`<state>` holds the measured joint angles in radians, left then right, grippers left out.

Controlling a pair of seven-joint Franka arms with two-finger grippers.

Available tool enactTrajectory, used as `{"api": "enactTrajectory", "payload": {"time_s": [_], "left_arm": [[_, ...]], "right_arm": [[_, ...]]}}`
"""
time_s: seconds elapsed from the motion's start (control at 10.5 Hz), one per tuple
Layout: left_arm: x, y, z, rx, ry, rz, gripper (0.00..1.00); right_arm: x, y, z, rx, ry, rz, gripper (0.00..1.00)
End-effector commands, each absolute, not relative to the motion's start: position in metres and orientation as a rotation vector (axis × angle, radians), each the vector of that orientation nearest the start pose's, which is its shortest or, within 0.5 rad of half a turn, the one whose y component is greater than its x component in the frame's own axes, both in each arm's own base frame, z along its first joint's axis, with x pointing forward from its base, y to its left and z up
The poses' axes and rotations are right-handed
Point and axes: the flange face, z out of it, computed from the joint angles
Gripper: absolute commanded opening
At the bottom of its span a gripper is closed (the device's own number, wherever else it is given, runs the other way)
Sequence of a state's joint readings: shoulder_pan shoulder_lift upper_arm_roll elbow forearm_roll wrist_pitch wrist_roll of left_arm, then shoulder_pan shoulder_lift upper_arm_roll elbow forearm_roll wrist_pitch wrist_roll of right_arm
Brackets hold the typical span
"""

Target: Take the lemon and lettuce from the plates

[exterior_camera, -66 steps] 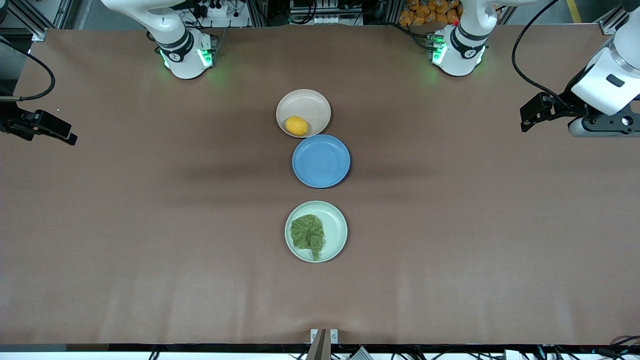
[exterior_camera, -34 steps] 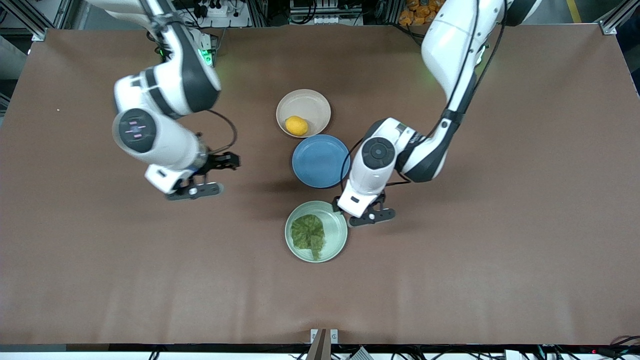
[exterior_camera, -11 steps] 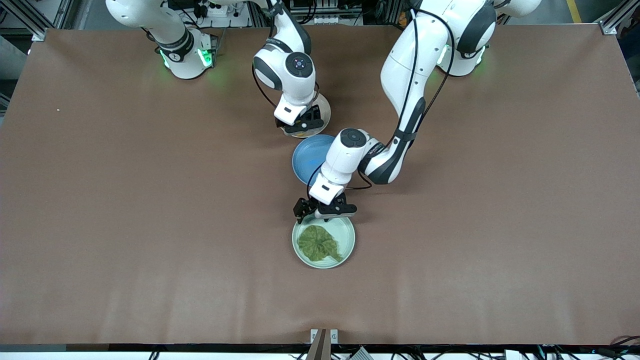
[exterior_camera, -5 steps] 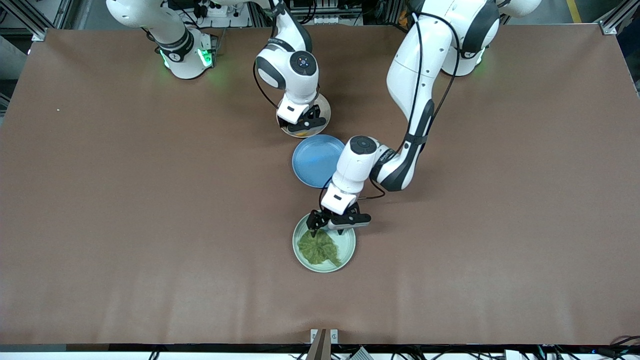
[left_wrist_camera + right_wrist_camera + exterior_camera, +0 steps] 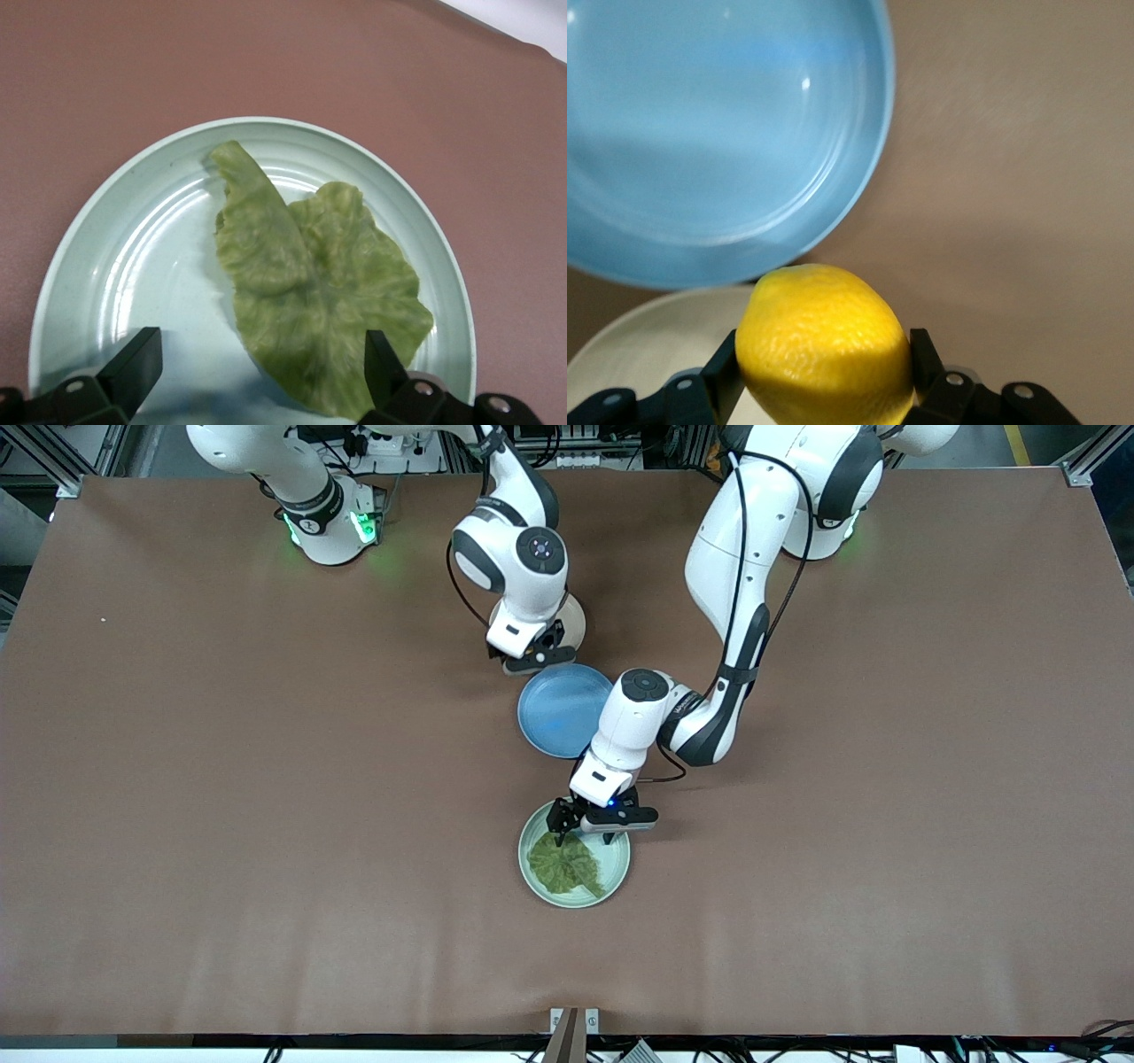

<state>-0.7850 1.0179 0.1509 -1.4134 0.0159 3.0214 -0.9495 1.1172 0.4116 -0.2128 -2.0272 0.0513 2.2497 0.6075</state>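
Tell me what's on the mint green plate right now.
The lettuce lies flat on the mint green plate, one edge folded over. The left gripper hangs open above the plate, fingers straddling the leaf's near edge. What is under the leaf is hidden.

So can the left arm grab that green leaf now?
Probably yes. The left gripper is open, down at the mint plate, one finger on each side of the lettuce. Nothing lies between them; the right gripper is busy, shut on the lemon.

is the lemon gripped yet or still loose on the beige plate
Gripped: the right end effector has both fingers pressed against the lemon, over the beige plate.
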Motion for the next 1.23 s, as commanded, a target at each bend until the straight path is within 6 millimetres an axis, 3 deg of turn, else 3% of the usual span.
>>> {"api": "enactTrajectory", "payload": {"time_s": [0.0,0.28,0.47,0.57,0.76,0.95,1.14], "left_arm": [[0.591,-0.490,0.156,-3.362,-0.247,-0.924,1.00],[0.603,-0.490,0.175,-3.356,-0.251,-0.995,1.00],[0.605,-0.489,0.177,-3.325,-0.210,-1.034,1.00],[0.606,-0.484,0.167,-3.299,-0.192,-1.036,1.00],[0.606,-0.486,0.142,-3.294,-0.112,-1.097,1.00],[0.608,-0.486,0.144,-3.295,-0.108,-1.133,1.00],[0.610,-0.491,0.152,-3.303,-0.106,-1.156,1.00]], "right_arm": [[0.423,0.425,0.275,-3.250,-0.400,0.163,0.24],[0.498,0.368,0.318,-3.244,-0.340,0.237,0.25],[0.549,0.309,0.341,-3.202,-0.358,0.235,0.25],[0.570,0.276,0.347,-3.185,-0.378,0.228,0.25],[0.601,0.201,0.347,-3.166,-0.377,0.253,0.25],[0.620,0.120,0.337,-3.143,-0.372,0.305,0.25],[0.626,0.077,0.309,-3.131,-0.389,0.367,0.28]]}}
